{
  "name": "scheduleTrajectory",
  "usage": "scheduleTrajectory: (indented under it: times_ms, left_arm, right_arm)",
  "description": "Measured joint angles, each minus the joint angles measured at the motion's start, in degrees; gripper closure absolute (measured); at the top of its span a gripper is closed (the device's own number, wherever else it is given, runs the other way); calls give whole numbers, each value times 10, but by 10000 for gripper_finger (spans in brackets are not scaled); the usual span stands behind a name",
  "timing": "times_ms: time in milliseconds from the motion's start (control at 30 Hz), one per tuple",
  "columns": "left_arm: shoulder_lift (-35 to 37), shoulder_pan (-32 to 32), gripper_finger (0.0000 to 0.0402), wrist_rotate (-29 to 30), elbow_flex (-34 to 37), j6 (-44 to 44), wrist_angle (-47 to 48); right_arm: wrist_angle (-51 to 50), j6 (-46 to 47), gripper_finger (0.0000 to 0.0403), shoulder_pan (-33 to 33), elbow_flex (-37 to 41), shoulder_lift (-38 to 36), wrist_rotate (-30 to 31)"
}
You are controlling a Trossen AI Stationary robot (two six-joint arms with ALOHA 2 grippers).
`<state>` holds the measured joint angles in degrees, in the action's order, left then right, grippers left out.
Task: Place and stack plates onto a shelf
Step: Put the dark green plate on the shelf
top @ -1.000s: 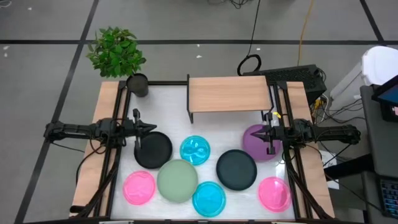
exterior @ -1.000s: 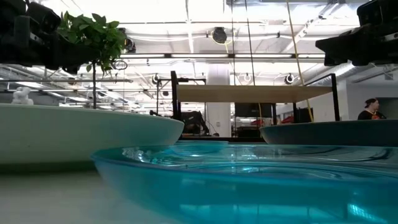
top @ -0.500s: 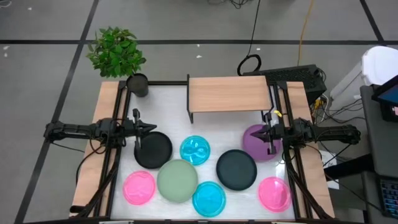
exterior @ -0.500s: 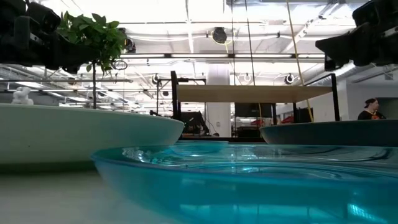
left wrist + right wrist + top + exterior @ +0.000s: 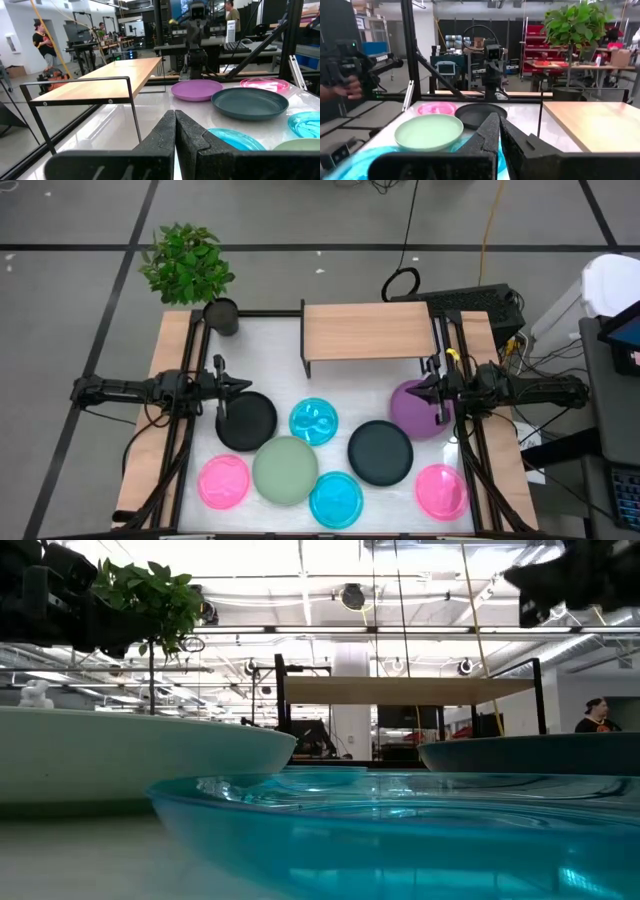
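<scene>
Several round plates lie flat on the white table (image 5: pixel 270 340): black (image 5: pixel 247 420), two cyan (image 5: pixel 314 421) (image 5: pixel 336 498), sage green (image 5: pixel 285 469), two pink (image 5: pixel 223 481) (image 5: pixel 441 489), dark teal (image 5: pixel 380 451) and purple (image 5: pixel 410 412). The wood-topped shelf (image 5: pixel 368 332) stands at the far middle with nothing on it. My left gripper (image 5: pixel 222 388) hovers shut over the black plate's far left rim. My right gripper (image 5: pixel 430 387) is shut too and hangs above the purple plate's far right part. Both wrist views show the fingers closed together, the left gripper (image 5: pixel 175 135) and the right gripper (image 5: pixel 498 132).
A dark pot (image 5: pixel 221 315) with a green plant (image 5: pixel 186 262) stands at the table's far left corner. Wooden strips and black frame rails (image 5: pixel 180 440) run along both sides. Bare table lies between the shelf and the plates. People show in the room beyond.
My right gripper has risen above the purple plate, staying shut; in the low view it has climbed toward the picture's top. The plates and my left arm have kept still.
</scene>
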<state>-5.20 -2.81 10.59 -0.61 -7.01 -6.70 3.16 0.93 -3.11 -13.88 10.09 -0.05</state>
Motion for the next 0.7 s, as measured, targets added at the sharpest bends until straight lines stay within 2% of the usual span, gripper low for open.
scheduleTrajectory:
  times_ms: [233, 533, 700]
  left_arm:
    - [0, 0, 398, 0, 0, 2, 0]
    - [0, 0, 398, 0, 0, 11, 0]
    - [0, 0, 398, 0, 0, 12, 0]
  right_arm:
    - [-45, 12, 403, 0, -134, 111, 0]
    - [-210, 34, 403, 0, -397, 245, 0]
    - [-292, 38, 403, 0, -506, 307, 1]
